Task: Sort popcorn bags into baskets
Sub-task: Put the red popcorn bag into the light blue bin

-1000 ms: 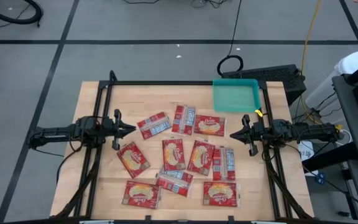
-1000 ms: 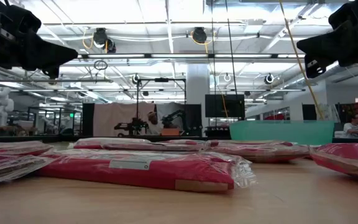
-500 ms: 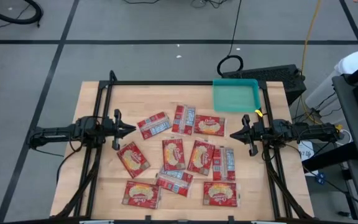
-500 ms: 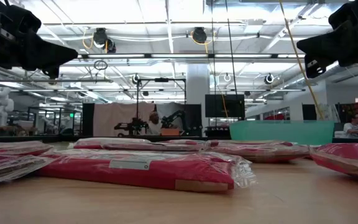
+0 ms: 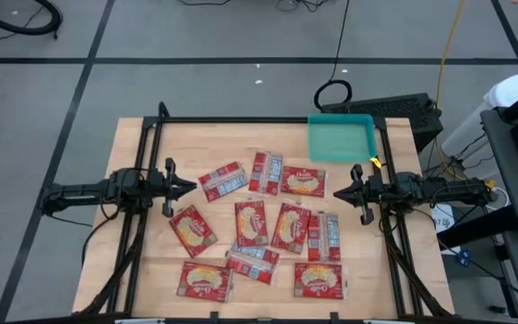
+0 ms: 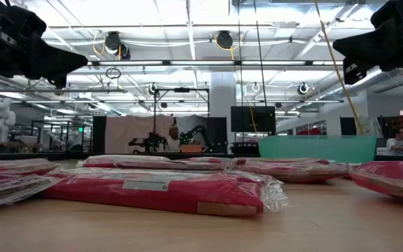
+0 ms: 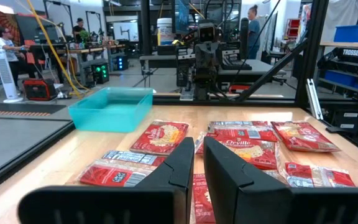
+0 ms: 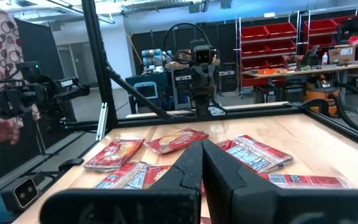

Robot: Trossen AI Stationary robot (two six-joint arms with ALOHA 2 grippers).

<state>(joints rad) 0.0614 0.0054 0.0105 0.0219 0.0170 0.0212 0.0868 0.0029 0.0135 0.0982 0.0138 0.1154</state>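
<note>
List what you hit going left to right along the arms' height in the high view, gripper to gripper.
left gripper, slightly open and empty → popcorn bag lying silver back up → upright red-and-silver bag → picture-side-up bag → right gripper, shut and empty. The teal basket sits farther back, off this line.

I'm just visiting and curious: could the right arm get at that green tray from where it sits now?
Probably yes. The right gripper, shut and empty, hovers above the table's right side, and the teal tray lies nearby with nothing between them.

Both arms raised, left jaws slightly open, right closed, empty
</note>
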